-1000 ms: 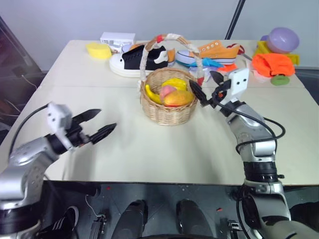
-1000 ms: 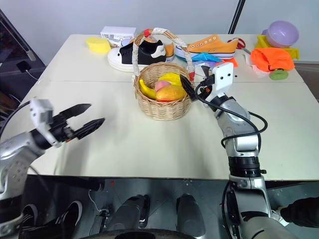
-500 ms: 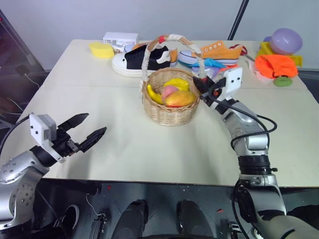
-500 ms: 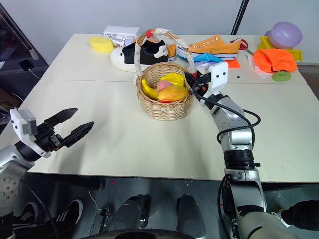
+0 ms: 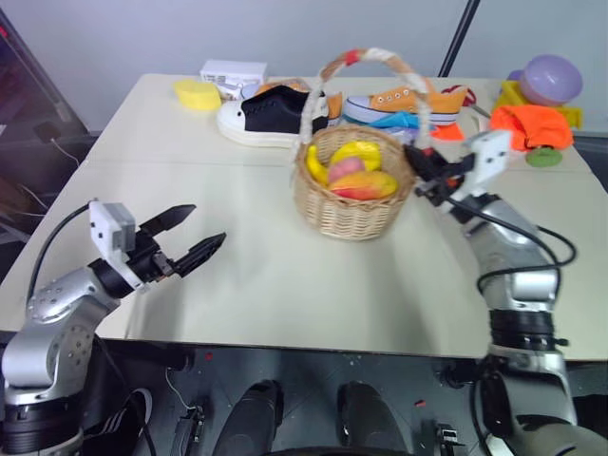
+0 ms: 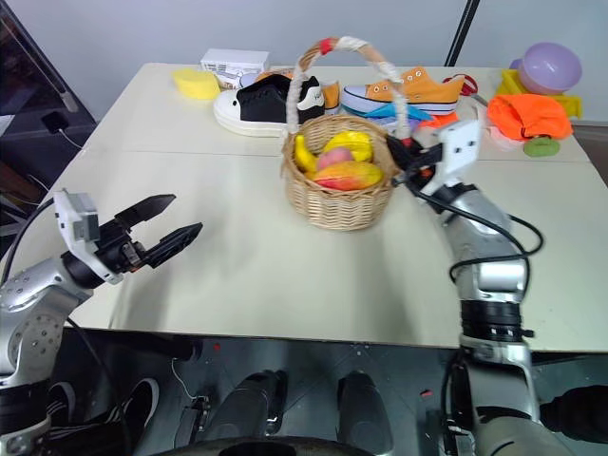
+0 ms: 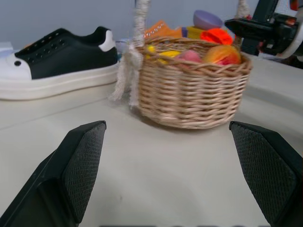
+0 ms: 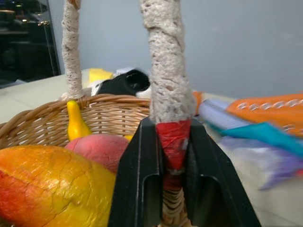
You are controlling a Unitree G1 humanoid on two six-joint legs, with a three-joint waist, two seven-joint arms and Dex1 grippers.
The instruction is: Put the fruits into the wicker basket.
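Note:
The wicker basket [image 5: 353, 207] stands mid-table with the pink peach [image 5: 346, 169] and the red-orange mango [image 5: 367, 184] inside, beside yellow toy fruit. My right gripper [image 5: 424, 171] is shut on the foot of the basket's handle [image 8: 165, 71], at its red wrapping on the right rim; in the right wrist view its fingers [image 8: 142, 175] clamp the handle from both sides. The mango [image 8: 42, 189] and the peach [image 8: 97, 149] lie just to the left of them. My left gripper [image 5: 195, 235] hovers open and empty over the table's front left, pointing at the basket [image 7: 189, 90].
Behind the basket lie a black-and-white shoe [image 5: 266, 114] and an orange shoe [image 5: 408, 100]. A yellow sponge [image 5: 195, 93] and a white box [image 5: 231, 71] are at the back left. A purple bowl [image 5: 546, 76], orange cloth [image 5: 532, 123] and green disc [image 5: 542, 157] sit at the back right.
My right gripper shut on the basket's handle and drew the basket to the right, away from the black shoe. The left gripper stayed open and edged slightly toward the basket.

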